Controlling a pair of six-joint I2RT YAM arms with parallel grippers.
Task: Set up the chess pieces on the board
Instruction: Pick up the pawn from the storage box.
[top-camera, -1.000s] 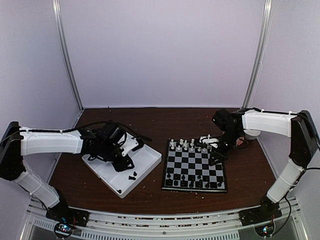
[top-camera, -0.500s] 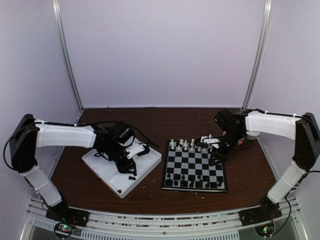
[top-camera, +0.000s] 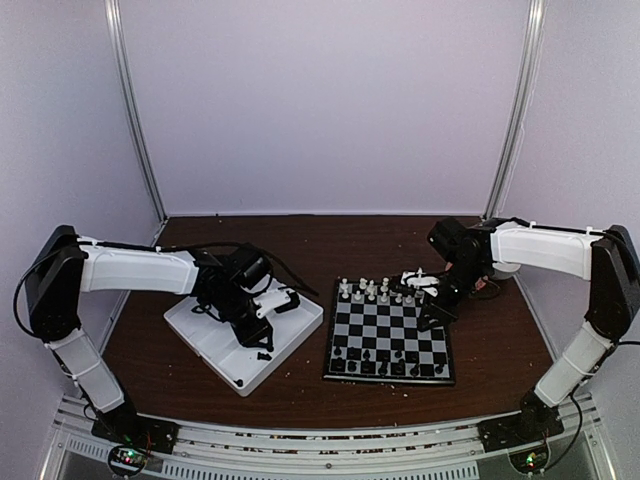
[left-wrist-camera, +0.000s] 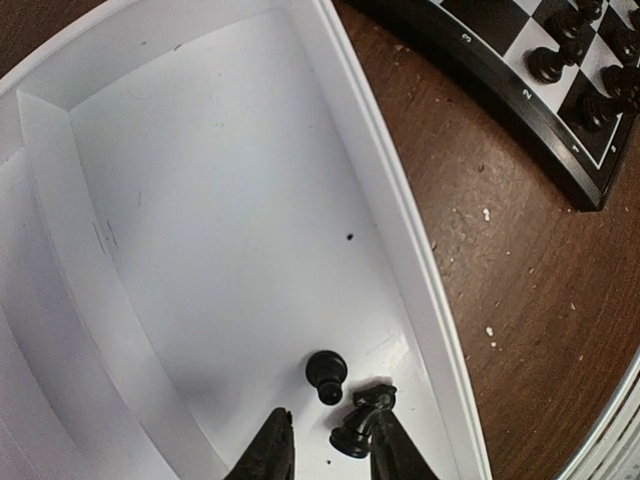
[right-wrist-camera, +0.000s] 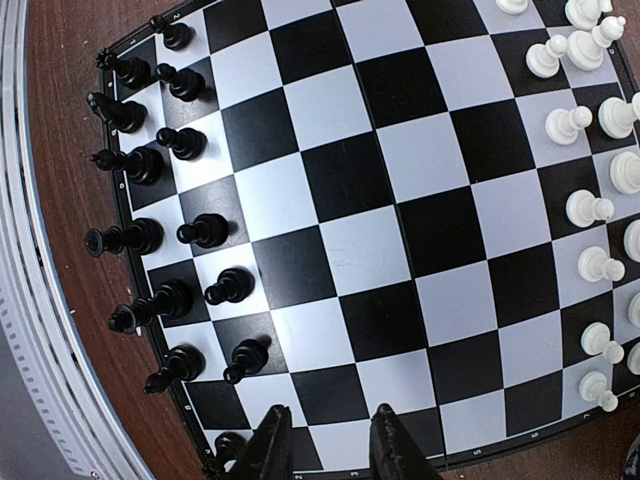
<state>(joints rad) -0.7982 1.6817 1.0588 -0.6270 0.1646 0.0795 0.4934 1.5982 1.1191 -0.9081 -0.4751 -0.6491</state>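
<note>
The left claw (left-wrist-camera: 330, 455) is parted low in the white rectangular plastic tray (left-wrist-camera: 200, 200). One tiny black plastic chess piece (left-wrist-camera: 362, 420) lies between its fingers, and a second black piece (left-wrist-camera: 327, 375) lies just beside it. The right claw (right-wrist-camera: 328, 445) hovers parted and empty over the black-and-silver checked square board (right-wrist-camera: 420, 230). There, more black pieces (right-wrist-camera: 150, 240) stand in two rows along one edge, opposite tiny white pieces (right-wrist-camera: 590, 210). Tray and board rest on the brown desk (left-wrist-camera: 500, 250).
</note>
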